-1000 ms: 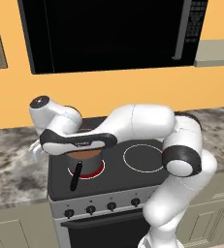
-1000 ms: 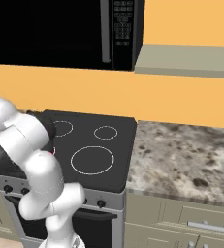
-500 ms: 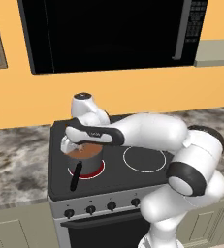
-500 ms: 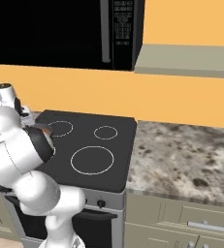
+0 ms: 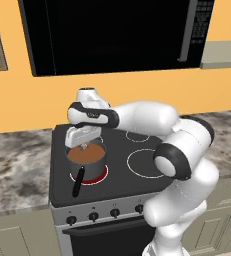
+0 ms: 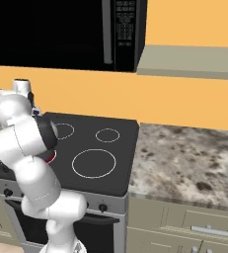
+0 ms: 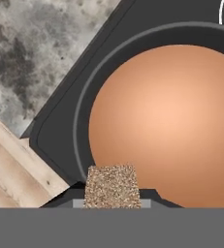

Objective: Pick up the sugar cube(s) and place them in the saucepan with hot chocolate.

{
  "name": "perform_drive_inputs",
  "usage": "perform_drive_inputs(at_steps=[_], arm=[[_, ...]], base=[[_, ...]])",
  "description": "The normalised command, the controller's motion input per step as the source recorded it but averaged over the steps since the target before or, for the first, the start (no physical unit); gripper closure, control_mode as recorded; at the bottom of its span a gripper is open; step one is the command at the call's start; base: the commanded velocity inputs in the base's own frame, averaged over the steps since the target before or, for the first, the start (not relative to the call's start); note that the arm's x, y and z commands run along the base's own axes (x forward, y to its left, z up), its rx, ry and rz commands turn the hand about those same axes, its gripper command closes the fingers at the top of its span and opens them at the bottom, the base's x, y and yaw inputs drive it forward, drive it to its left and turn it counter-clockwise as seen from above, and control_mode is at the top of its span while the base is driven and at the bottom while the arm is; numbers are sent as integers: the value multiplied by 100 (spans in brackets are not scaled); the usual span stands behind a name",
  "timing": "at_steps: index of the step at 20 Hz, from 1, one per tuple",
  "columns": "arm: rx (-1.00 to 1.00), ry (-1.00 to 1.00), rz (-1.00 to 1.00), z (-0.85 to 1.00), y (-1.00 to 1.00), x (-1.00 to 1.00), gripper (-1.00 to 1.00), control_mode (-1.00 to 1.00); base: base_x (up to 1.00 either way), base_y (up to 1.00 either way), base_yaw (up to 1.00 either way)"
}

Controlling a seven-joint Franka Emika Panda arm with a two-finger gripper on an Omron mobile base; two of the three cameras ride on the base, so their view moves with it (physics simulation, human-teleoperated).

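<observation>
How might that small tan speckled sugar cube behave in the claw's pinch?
The small tan speckled sugar cube looks grainy, so it probably resists slipping but may crumble. Its flat faces suggest no rolling. Tiny beside the grey metal saucepan of brown liquid, it is likely very light.

No text or label can be read.

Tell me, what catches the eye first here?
The big white arm bending over the black stove, its fingers pinching a speckled sugar cube. Right beneath sits a grey saucepan of brown hot chocolate on a glowing red burner, front left.
</observation>
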Motion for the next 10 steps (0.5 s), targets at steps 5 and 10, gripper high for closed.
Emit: perform_drive_inputs(at_steps=[5,10], arm=[[-1,0,0,-24,0,1,100,-100],[0,0,0,-8,0,6,100,-100]], base=[[0,0,0],[0,0,0]])
